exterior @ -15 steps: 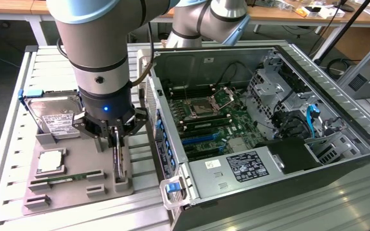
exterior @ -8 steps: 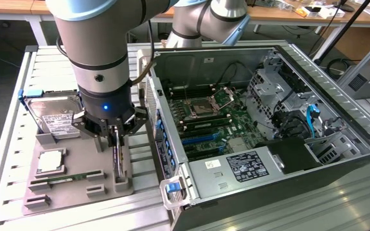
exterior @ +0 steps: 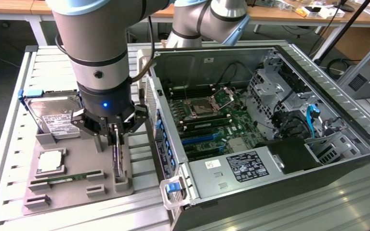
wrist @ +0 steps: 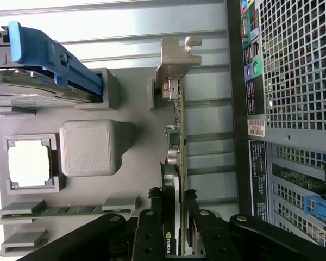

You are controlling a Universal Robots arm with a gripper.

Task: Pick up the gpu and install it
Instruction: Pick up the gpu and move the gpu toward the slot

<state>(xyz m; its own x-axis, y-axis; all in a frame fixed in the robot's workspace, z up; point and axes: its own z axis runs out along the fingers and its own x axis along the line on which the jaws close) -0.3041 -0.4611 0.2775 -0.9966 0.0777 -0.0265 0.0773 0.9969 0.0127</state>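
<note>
Lab with wooden desks behind, slatted metal bench [exterior: 50,62] up front carrying a grey parts tray [exterior: 69,192] and an open computer case [exterior: 191,57]. The gripper [exterior: 114,139] points straight down over the tray. Its fingers [wrist: 154,217] straddle the gpu [exterior: 117,163] at a narrow spread and appear pressed on both flat faces, so I read it as gripping the card. The gpu stands on edge directly under the tool, seated in the tray's slots. That is likely why it's parked thin-side up: both faces are free to pinch. Its silver bracket [wrist: 176,54] sticks out past the fingertips. The hard drive [exterior: 55,115], processor chip [exterior: 50,161] and memory stick [exterior: 66,178] sit in their own pockets off to one side of the tool, clear of it. The case is close on the other side with its lid off and the motherboard exposed for access.
</note>
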